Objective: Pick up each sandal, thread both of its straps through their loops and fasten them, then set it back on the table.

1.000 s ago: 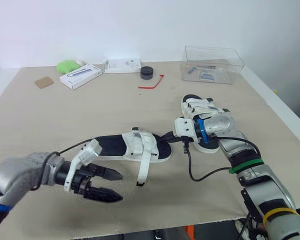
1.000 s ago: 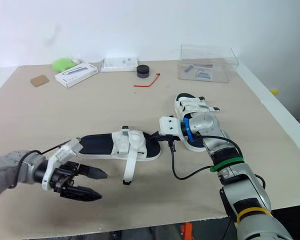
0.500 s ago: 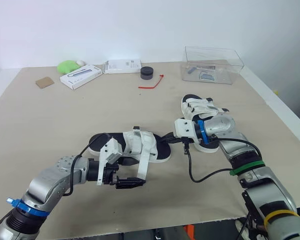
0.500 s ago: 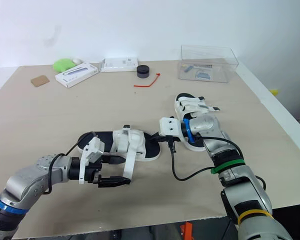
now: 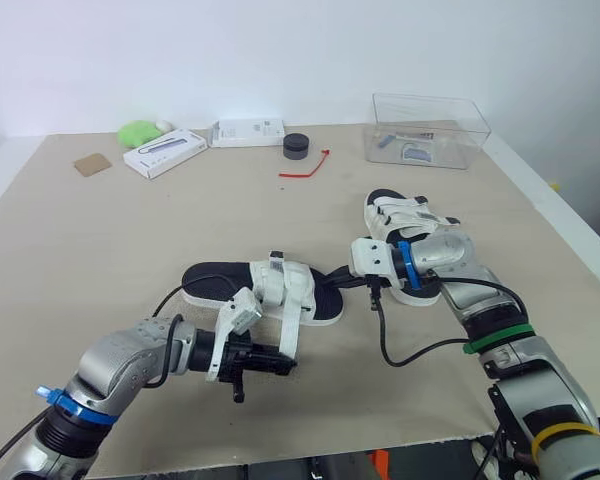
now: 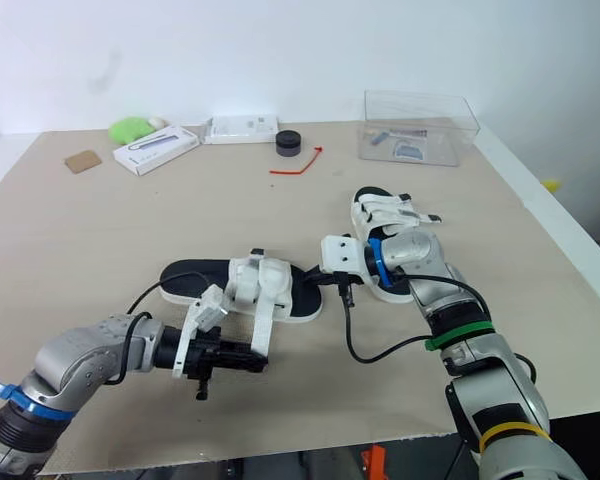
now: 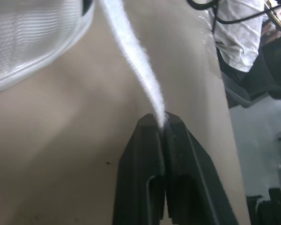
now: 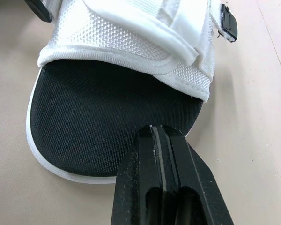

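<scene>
On the worktop (image 5: 130,250), your left gripper (image 5: 282,363) is pinching the loose strap (image 5: 292,330) of the sandal (image 5: 220,283) and your closed right gripper (image 5: 334,283) is touching its toe (image 8: 107,126), so threading is probably coming next.

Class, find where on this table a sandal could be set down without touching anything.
Bare table spreads between the white box and the near sandal. Crowded: around the far sandal, and the far edge by the clear box.

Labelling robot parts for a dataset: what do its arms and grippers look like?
Silver-grey arms with white wrist mounts. Left gripper and right gripper: black pointed fingers. Left arm has a blue band; right arm blue, green, yellow bands, looping black cable.
</scene>
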